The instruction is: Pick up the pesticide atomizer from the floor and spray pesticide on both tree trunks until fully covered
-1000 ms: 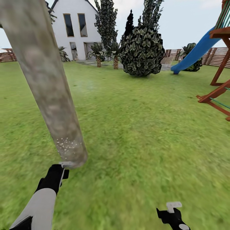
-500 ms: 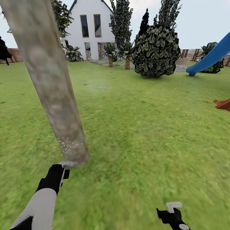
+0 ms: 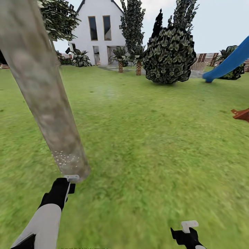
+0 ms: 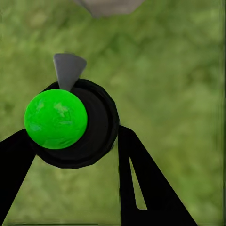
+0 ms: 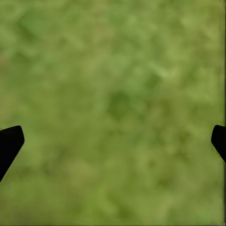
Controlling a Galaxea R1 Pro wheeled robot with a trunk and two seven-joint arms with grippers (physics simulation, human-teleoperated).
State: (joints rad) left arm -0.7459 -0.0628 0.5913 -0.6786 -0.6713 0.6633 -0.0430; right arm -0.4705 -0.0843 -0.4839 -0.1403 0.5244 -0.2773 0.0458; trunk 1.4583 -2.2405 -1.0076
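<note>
left gripper (image 4: 70, 141) clamped on the sprayer (image 4: 70, 123), green cap up, nozzle aimed at the foot of the tree trunk (image 3: 45, 100) just ahead; white specks show low on the bark. right gripper (image 5: 113, 141) spread wide over grass (image 3: 155, 138), idle.

A white gabled house (image 3: 98, 33) with tall dark windows stands at the far edge of a broad green lawn (image 3: 155, 138) under a pale, hazy sky. Short palms (image 3: 120, 57) and a dense dark shrub (image 3: 169, 52) line its front; a blue slide (image 3: 230, 60) descends before a reddish slatted fence (image 3: 207, 57)
</note>
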